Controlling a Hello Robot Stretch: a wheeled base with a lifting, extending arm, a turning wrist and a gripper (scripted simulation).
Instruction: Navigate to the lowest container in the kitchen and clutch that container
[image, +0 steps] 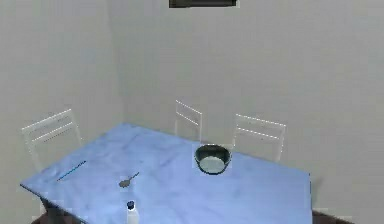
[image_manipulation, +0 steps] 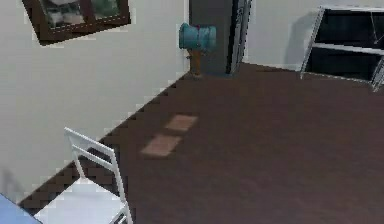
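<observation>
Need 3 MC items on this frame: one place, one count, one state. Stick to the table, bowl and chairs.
1. Where is the dark bowl?
A. on the blue table
B. on a chair seat
C. on the floor

2. How many white chairs stand at the table in the forward view?
A. one
B. three
C. five

3. How does the bowl stand?
A. upside down
B. on its side
C. upright, mouth up

Key:
1 A, it rests on the tabletop, toward the forward view's right.
2 B, one at the table's left end and two behind it.
3 C, its rim and pale inside face up.
</observation>
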